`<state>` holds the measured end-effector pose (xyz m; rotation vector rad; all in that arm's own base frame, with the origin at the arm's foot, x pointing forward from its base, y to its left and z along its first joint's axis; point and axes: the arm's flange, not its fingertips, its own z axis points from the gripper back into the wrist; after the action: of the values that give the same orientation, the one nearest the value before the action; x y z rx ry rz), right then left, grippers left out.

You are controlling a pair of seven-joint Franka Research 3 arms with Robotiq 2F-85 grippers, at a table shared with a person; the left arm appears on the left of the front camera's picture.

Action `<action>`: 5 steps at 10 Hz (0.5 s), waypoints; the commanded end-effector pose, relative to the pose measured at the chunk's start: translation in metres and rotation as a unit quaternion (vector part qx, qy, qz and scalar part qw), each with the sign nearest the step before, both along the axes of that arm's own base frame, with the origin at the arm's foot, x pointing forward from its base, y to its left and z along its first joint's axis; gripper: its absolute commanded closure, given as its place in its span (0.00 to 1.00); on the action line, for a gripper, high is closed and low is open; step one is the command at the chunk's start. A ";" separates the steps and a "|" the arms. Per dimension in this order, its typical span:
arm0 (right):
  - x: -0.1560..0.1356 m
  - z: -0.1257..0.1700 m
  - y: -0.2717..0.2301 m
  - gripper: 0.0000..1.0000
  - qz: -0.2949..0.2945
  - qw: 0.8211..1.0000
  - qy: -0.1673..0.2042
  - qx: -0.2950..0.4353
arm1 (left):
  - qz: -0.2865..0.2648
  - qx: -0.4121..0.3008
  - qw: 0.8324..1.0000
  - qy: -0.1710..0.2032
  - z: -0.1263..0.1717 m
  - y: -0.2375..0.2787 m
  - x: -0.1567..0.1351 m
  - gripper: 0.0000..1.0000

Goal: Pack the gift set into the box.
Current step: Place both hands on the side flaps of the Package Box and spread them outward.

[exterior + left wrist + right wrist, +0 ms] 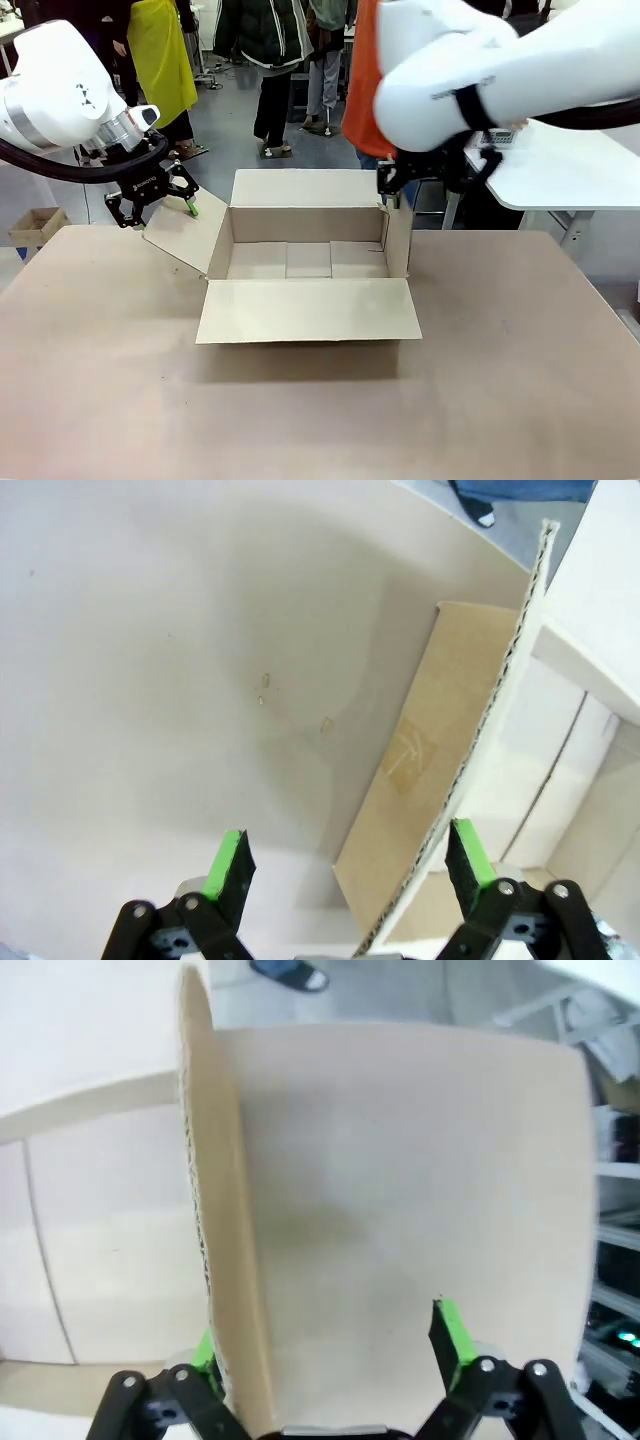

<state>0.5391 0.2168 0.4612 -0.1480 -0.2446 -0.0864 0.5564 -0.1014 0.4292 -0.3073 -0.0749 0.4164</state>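
Observation:
The box (310,310) stands open mid-table with its right flap upright and its inside bare. My left gripper (152,213) hovers open at the tilted left flap (180,235). In the left wrist view that flap's edge (470,740) runs up between the fingers of the left gripper (348,860), nearer the right pad (468,852). My right gripper (396,186) is at the upright right flap (398,235), largely hidden by its arm. In the right wrist view the right gripper (325,1345) is open and straddles the flap (400,1160). The gift set is out of view.
A much smaller brown carton (35,225) sits beyond the table's far left corner. A white table (570,170) stands at the back right. Several people stand behind, one in orange (358,90) just past the box. The tabletop (320,420) in front is bare.

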 end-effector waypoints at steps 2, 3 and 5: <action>-0.030 -0.041 -0.049 0.00 0.006 0.994 -0.017 0.110 | 0.006 0.006 1.000 0.001 0.001 0.000 -0.001 0.00; -0.030 -0.050 -0.048 0.00 0.022 0.990 -0.019 0.140 | 0.006 0.006 1.000 0.001 0.001 0.000 -0.001 0.00; -0.012 -0.026 -0.045 0.00 -0.014 0.997 -0.013 0.072 | 0.006 0.006 1.000 0.001 0.001 0.000 -0.001 0.00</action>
<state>0.5195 0.1674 0.4217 0.0427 -0.2652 -0.1272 0.5564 -0.1014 0.4292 -0.3073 -0.0749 0.4164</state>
